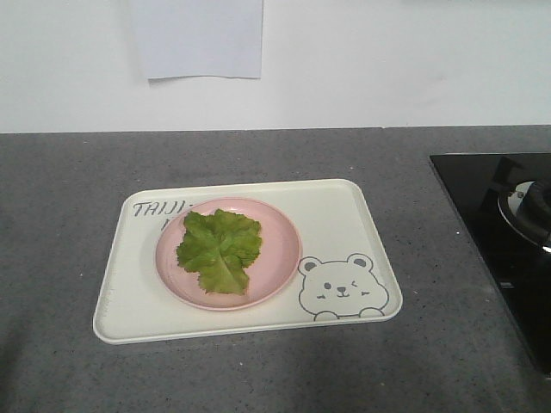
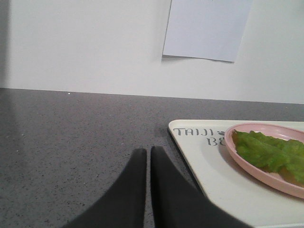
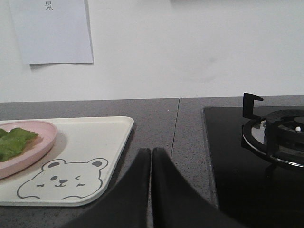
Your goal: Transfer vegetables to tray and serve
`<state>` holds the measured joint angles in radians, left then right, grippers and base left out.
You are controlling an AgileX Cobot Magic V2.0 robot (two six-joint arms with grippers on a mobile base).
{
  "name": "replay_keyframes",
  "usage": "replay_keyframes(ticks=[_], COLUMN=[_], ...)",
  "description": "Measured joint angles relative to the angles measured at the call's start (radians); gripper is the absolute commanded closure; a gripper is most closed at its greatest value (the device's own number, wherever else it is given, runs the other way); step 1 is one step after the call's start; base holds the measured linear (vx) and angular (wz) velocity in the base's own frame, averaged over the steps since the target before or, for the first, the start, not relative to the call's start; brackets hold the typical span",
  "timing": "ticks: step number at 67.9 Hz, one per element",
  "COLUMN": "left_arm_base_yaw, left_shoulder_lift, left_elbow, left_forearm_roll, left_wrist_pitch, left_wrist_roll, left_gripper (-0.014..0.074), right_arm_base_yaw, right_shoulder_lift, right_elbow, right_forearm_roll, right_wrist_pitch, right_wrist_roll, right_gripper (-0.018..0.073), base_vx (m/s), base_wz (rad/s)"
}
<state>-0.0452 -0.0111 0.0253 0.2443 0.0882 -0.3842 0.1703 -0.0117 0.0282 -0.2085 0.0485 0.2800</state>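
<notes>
The green lettuce leaf [image 1: 220, 249] lies on a round pink plate [image 1: 284, 258], which stands on the cream bear tray [image 1: 344, 215] on the grey counter. Neither gripper shows in the front view. My left gripper [image 2: 148, 152] is shut and empty, low over the counter just left of the tray [image 2: 209, 166]; the leaf [image 2: 270, 152] and plate [image 2: 266, 178] show at right. My right gripper [image 3: 151, 153] is shut and empty, over the counter between the tray [image 3: 104, 137] and the stove; the leaf [image 3: 12, 142] on the plate [image 3: 40, 145] shows at far left.
A black gas stove [image 1: 508, 249] with a burner [image 3: 280, 137] sits at the right on the counter. A white wall with a sheet of paper [image 1: 202, 39] stands behind. Grey counter [image 1: 60, 215] surrounds the tray.
</notes>
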Motion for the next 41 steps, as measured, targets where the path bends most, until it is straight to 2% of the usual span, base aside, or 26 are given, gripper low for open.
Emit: replay_keyframes(ticks=[22, 41], left_arm_base_yaw=[0.000, 0.000], left_shoulder_lift=[0.000, 0.000], left_elbow=[0.000, 0.000], left_forearm_roll=[0.000, 0.000], left_wrist_pitch=[0.000, 0.000], left_wrist_roll=[0.000, 0.000], left_gripper=[0.0602, 0.0602], right_arm_base_yaw=[-0.048, -0.050], right_shoulder_lift=[0.000, 0.000], right_elbow=[0.000, 0.000], right_forearm_roll=[-0.003, -0.004], right_wrist_pitch=[-0.063, -0.081], right_wrist_roll=[0.008, 0.009], right_gripper=[0.0562, 0.0562], base_vx=[0.00, 0.00], base_wz=[0.00, 0.00])
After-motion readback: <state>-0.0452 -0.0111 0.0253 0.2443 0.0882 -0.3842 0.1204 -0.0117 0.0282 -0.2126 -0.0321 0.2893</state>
